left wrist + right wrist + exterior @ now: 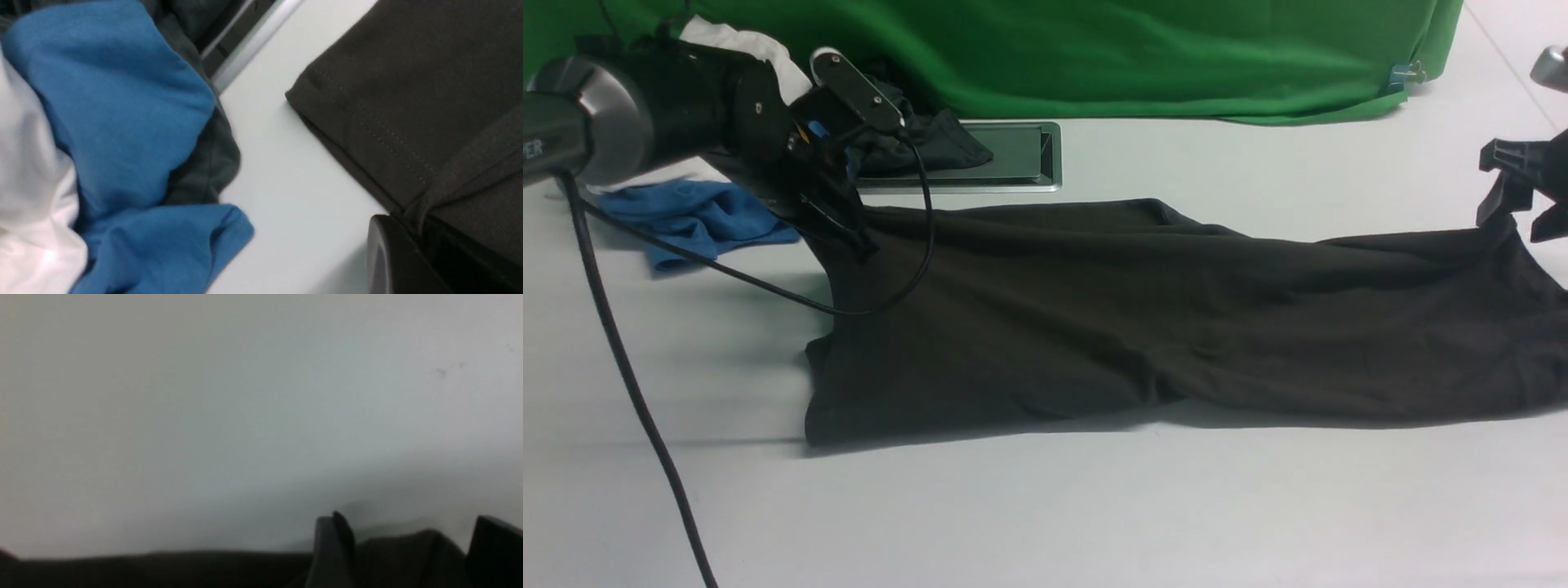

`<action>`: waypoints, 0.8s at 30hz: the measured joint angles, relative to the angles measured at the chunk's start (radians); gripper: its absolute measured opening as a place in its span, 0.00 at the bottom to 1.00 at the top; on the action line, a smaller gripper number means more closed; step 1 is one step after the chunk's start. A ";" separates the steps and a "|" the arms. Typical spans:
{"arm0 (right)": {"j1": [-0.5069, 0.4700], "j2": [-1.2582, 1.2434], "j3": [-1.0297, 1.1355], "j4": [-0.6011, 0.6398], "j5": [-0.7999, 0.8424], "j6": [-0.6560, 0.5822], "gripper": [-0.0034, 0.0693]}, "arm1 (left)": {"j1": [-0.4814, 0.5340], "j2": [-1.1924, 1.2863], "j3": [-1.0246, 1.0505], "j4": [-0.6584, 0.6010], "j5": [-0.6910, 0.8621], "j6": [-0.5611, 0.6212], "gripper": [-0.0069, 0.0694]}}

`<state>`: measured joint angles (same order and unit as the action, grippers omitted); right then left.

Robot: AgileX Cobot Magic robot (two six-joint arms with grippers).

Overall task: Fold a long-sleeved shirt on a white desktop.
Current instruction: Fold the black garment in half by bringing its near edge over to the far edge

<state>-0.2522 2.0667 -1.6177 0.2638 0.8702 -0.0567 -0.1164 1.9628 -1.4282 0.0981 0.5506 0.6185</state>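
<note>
Long-sleeved shirt (1143,318) lies stretched across the white counter (1045,506), just robot-side of the silver-rimmed panel (1013,155). Left tool (859,243) pinches the shirt's left edge. Right tool (1513,227), well apart from the panel, stands spread at the opposite end. Left arm (572,122) lettering reads only "ER".

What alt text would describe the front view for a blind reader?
A dark charcoal-brown long-sleeved shirt lies stretched across a white desktop, the left gripper pinching its left edge, the open right gripper at its right end. Crumpled blue cloth and a green backdrop sit behind.
</note>
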 joint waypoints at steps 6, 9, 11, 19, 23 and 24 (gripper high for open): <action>0.120 -0.132 0.009 -0.006 0.065 -0.100 0.44 | 0.004 0.003 0.000 0.002 -0.071 -0.032 0.36; 0.221 -0.175 0.035 -0.003 0.049 -0.181 0.33 | 0.013 0.003 0.000 0.006 -0.101 -0.065 0.48; 0.352 -0.174 0.067 -0.001 0.031 -0.267 0.24 | 0.027 0.003 -0.001 0.008 -0.107 -0.098 0.58; 0.558 -0.008 -0.035 0.004 0.049 -0.440 0.27 | 0.019 -0.041 -0.001 -0.132 0.044 -0.172 0.25; 0.552 0.121 -0.162 0.003 0.043 -0.458 0.28 | -0.017 -0.094 0.021 -0.253 0.127 -0.108 0.12; 0.544 0.157 -0.190 0.001 0.037 -0.460 0.28 | -0.027 -0.112 0.036 -0.286 0.138 -0.096 0.12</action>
<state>0.2919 2.2235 -1.8073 0.2645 0.9076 -0.5162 -0.1435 1.8511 -1.3920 -0.1877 0.6891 0.5228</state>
